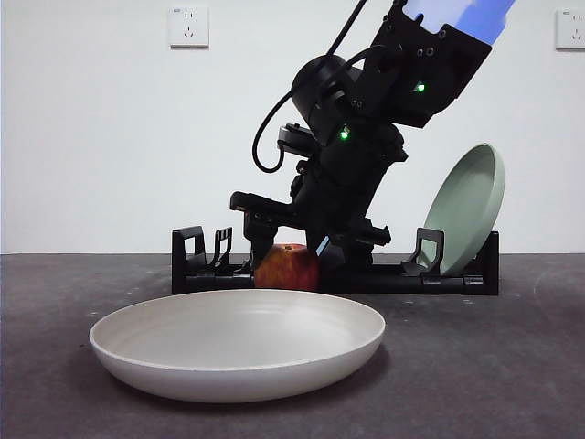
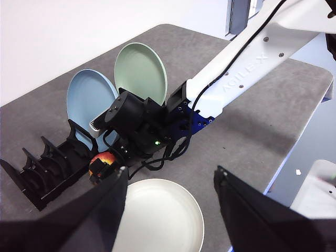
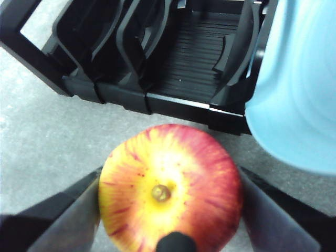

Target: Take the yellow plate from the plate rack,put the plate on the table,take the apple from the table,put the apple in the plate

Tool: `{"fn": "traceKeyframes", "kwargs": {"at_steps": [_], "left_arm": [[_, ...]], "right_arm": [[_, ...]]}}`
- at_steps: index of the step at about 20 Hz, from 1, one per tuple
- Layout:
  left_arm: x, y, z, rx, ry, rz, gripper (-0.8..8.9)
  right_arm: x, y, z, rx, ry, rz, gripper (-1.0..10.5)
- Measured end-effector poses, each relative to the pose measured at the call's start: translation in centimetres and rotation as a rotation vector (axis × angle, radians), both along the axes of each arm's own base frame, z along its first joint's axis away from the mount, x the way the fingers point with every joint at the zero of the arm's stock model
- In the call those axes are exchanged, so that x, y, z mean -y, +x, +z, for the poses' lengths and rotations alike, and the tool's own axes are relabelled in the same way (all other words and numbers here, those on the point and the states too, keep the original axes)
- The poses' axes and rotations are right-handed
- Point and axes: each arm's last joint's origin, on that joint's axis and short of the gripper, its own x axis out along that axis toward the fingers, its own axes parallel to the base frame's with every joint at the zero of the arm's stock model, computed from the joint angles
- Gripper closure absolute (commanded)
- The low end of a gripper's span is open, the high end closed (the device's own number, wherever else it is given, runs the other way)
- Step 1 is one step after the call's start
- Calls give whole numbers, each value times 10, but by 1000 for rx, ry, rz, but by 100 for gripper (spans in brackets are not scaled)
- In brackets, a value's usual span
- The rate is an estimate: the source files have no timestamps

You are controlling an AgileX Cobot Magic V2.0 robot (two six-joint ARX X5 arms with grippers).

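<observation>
The red and yellow apple [image 1: 286, 267] sits between the jaws of my right gripper [image 1: 294, 254], just in front of the black plate rack [image 1: 366, 279] and behind the yellow plate [image 1: 238, 352]. In the right wrist view both jaws press the apple [image 3: 170, 186] at its sides, with the rack [image 3: 178, 58] beyond. The cream plate lies flat on the table [image 1: 494, 366]. My left gripper [image 2: 169, 181] is open and empty, high above the plate [image 2: 163, 215]; from there I see the apple [image 2: 103, 159] under the right arm.
A pale green plate [image 1: 466, 210] leans in the rack's right end. A blue plate [image 2: 89, 100] stands in the rack beside it, close to the apple [image 3: 299, 94]. The rack's other slots [image 2: 47, 168] hold nothing.
</observation>
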Motion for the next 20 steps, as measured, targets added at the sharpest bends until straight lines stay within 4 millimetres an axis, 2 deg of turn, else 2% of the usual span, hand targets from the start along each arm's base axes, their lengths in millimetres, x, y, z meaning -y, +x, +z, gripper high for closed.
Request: {"fn": "traceKeyframes", "kwargs": {"at_steps": [2,4,8,10,13,15,18,20], "left_arm": [[0,0,0,0,1,0,534],[0,0,0,-1,4,0,534],[0,0,0,-1,4,0,534],[0,0,0,-1,4,0,534],[0,0,0,-1,4,0,534],[0,0,0,-1,4,0,534],[0,0,0,-1,4,0,534],[0,0,0,-1,4,0,534]], "right_arm": [[0,0,0,-4,-3,0,830],[0,0,0,-8,-6,0,969],[-1,-6,6,-22,-18,11,963],[-4,-16,24,-7,-12,36,963],[-9,-40,65,42,3,101,963],[-11,-60,75,1,-54,153,964],[-14,-85,60,-119,-189,230,964],[-18,-96,48,-121,-198,256,964]]}}
